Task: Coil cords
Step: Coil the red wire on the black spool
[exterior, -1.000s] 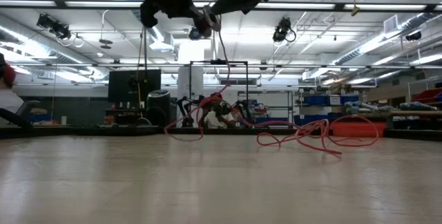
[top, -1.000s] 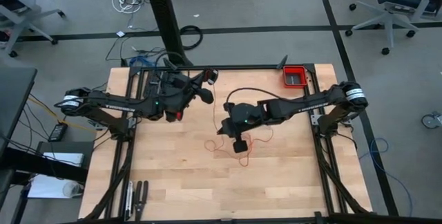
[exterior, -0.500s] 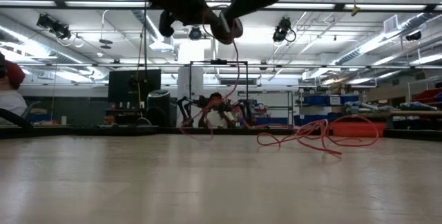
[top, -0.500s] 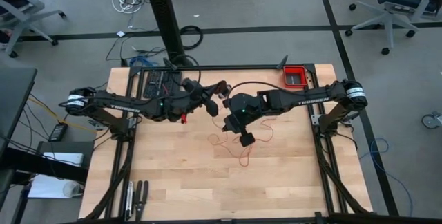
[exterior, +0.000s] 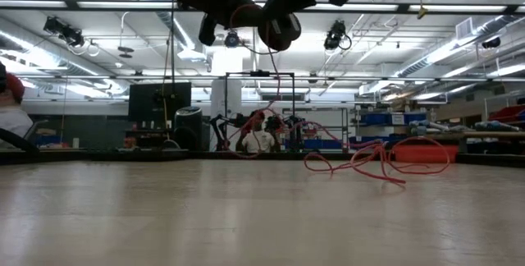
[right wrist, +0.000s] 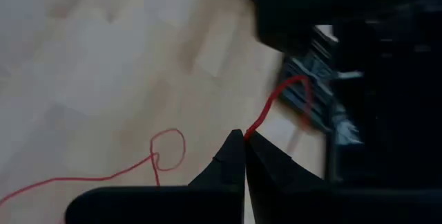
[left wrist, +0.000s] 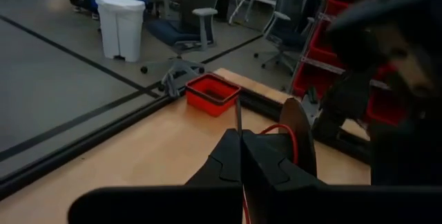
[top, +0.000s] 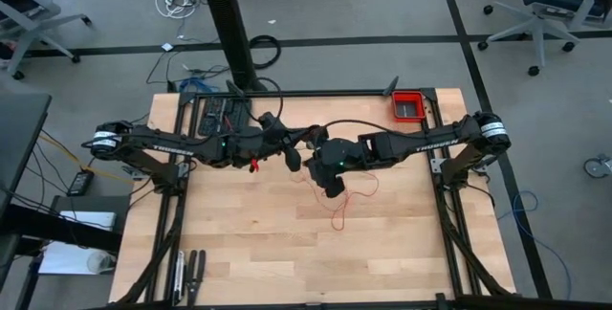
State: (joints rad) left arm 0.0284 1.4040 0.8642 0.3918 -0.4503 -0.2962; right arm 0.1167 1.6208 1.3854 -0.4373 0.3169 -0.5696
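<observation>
The thin red cord lies partly as a loose wavy pile on the wooden table, and one strand rises from the table to the grippers. My left gripper and my right gripper are close together above the table's middle, both shut on the cord. In the right wrist view the cord lies in a small loop on the table. My left gripper pinches the cord between its shut fingers; a red bit shows in the seam between them, and a strand arcs on past the tips. The held part is lifted clear of the table. My right gripper pinches a strand of the cord at its fingertips. The strand runs from the tips up toward the left arm. The held part is clear of the table, and the rest hangs slack down to the pile.
A red rectangular bin stands at the table's far right corner; it also shows in the left wrist view. A black cable loops over the arms. Bare wood lies toward the near edge.
My left gripper has gone toward the right gripper and the near edge, and the two now nearly meet. My right gripper has gone a little toward the far edge. The cord's left part has been drawn off the table, and the pile has shrunk toward the right.
</observation>
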